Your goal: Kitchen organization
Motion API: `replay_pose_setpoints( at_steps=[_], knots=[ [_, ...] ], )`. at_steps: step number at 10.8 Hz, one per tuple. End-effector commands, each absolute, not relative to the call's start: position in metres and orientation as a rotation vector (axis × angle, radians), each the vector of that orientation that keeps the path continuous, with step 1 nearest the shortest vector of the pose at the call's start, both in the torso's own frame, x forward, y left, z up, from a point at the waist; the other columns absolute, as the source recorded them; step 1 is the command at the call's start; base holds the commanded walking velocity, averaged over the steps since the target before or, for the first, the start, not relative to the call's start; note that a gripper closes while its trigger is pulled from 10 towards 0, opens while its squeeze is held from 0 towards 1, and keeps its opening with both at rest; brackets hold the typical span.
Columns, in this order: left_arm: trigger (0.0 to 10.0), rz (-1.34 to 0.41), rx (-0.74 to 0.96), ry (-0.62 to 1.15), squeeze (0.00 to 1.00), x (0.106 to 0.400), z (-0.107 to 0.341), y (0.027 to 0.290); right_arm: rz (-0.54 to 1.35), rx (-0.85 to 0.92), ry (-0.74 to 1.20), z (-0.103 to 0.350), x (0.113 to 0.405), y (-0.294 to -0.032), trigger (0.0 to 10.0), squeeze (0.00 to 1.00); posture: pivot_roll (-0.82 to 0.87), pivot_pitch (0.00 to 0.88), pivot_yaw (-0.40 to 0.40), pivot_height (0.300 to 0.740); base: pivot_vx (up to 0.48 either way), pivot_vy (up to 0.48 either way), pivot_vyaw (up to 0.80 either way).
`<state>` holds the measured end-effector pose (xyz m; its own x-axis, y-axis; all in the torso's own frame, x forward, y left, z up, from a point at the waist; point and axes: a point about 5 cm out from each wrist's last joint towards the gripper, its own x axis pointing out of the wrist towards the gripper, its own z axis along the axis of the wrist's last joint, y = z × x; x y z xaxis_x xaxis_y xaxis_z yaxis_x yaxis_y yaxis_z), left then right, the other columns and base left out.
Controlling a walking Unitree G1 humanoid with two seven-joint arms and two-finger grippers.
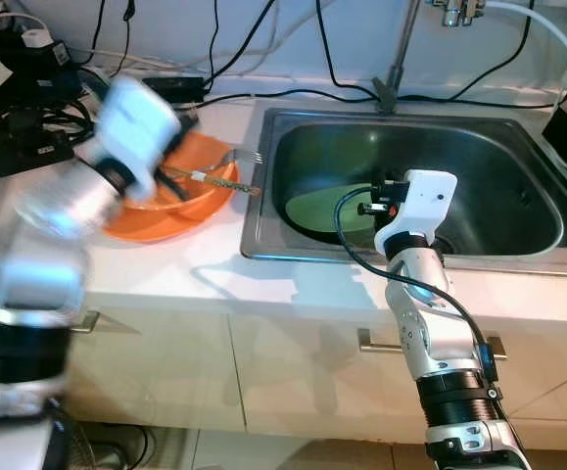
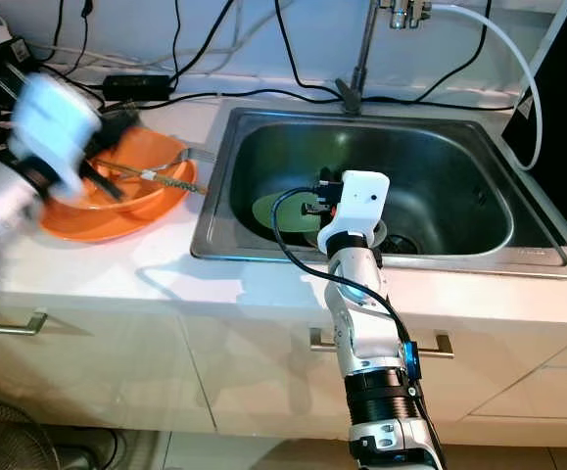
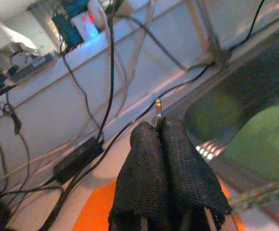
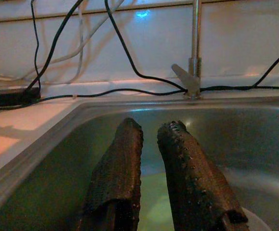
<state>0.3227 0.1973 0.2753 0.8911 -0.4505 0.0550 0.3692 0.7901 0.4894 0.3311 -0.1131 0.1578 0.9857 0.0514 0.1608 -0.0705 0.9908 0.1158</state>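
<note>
The left gripper (image 3: 159, 126) is over the orange bowl (image 1: 200, 201) on the white counter (image 1: 165, 264), and its arm is blurred in the head views. In the left wrist view its two black fingers (image 3: 144, 163) are pressed together, and a thin metal piece (image 3: 157, 109) stands out between their tips; it seems to be clamped there, but which utensil it belongs to cannot be told. Just beside this gripper, on the sink side, a fork (image 1: 229, 157) lies on the bowl's rim with its tines toward the sink, and a long brown-green utensil (image 1: 219, 182) lies across the rim as well. Behind the gripper, near the wall, there is a black power adapter (image 1: 175, 86) and many black cables (image 1: 214, 39), and a pile of electronics (image 1: 14, 69) stands further away at the counter's corner. The right gripper (image 4: 149, 139) is above the steel sink (image 1: 518, 147), well over its bottom, and its fingers (image 4: 122, 163) are apart with nothing between them. Under and in front of this gripper a green plate (image 1: 322, 211) lies flat on the sink bottom, and the drain (image 2: 401, 240) shows just beside the gripper's white wrist housing (image 1: 425, 196). Beyond the fingers the faucet pipe (image 4: 195, 33) rises at the back edge of the sink, with its lever (image 4: 182, 74) at the base, and one black cable (image 4: 129, 89) runs along the sink's back rim. A white hose (image 2: 518, 69) hangs at the far side of the sink, well apart from both grippers.
</note>
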Motion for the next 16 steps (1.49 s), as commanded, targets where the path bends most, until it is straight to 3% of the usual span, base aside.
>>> replay_pose_setpoints(
  at_steps=[1, 4, 6, 7, 8, 12, 16],
  knots=[
    [10.0, -0.477, 0.463, -0.211, 0.00, 0.318, 0.294, 0.199, 0.072, 0.113, -0.172, 0.161, 0.334, -0.112, 10.0, 0.00, -0.02, 0.000, -0.027, 0.740, 0.000, 0.000, 0.00],
    [10.0, -0.517, 0.253, -0.301, 0.00, 0.312, 0.334, 0.214, 0.074, 0.113, -0.169, 0.161, 0.334, -0.111, 10.0, 0.00, -0.02, 0.000, -0.020, 0.740, 0.000, 0.000, 0.00],
    [10.0, -0.550, -0.046, -0.438, 0.00, 0.314, 0.349, 0.208, 0.072, 0.113, -0.170, 0.161, 0.334, -0.113, 10.0, 0.00, -0.02, 0.000, -0.018, 0.740, 0.000, 0.000, 0.00],
    [10.0, -0.576, -0.177, -0.474, 0.00, 0.317, 0.354, 0.194, 0.077, 0.117, -0.175, 0.162, 0.334, -0.112, 10.0, 0.90, -0.03, 0.000, -0.014, 0.740, 0.000, 0.000, 0.00],
    [10.0, -0.582, -0.259, -0.472, 0.00, 0.321, 0.352, 0.184, 0.084, 0.121, -0.184, 0.164, 0.333, -0.111, 10.0, 1.00, -0.04, 0.000, -0.013, 0.740, 0.000, 0.000, 0.00],
    [10.0, -0.663, -0.400, -0.349, 0.00, 0.334, 0.320, 0.122, 0.179, -0.075, -0.296, 0.183, 0.330, -0.112, 10.0, 1.00, -0.06, 0.000, 0.003, 0.740, 0.000, 0.000, 0.00],
    [10.0, -0.683, -0.394, -0.281, 0.00, 0.338, 0.300, 0.101, 0.283, -0.156, -0.365, 0.199, 0.323, -0.109, 10.0, 1.00, -0.08, 0.000, 0.020, 0.740, 0.000, 0.000, 0.00]
  ],
)
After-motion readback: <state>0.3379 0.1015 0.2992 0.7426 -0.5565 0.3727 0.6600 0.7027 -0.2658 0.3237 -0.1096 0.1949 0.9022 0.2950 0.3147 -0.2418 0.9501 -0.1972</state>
